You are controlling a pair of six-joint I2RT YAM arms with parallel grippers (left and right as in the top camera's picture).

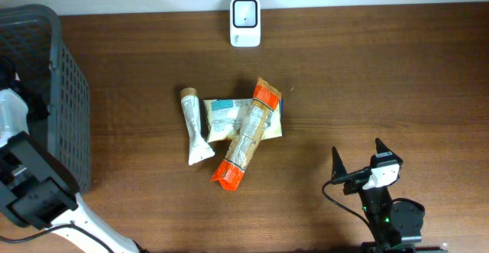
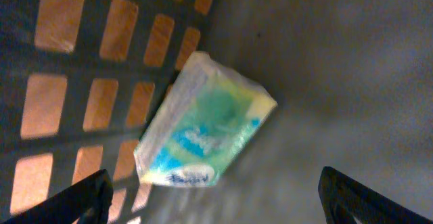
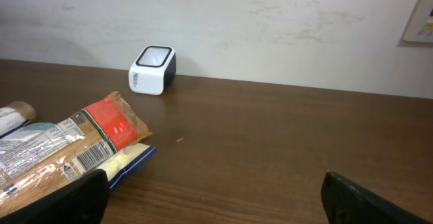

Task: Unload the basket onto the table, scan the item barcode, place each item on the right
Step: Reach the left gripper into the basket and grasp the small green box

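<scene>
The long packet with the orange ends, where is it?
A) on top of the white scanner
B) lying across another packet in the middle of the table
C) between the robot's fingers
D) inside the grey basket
B: in the overhead view the long packet lies across the blue-and-white packet mid-table, away from the basket, the white scanner and the open right gripper.

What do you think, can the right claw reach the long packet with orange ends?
Probably yes. The right claw is open, and only bare table lies between it and the long packet, which has nothing on top of it.
</scene>
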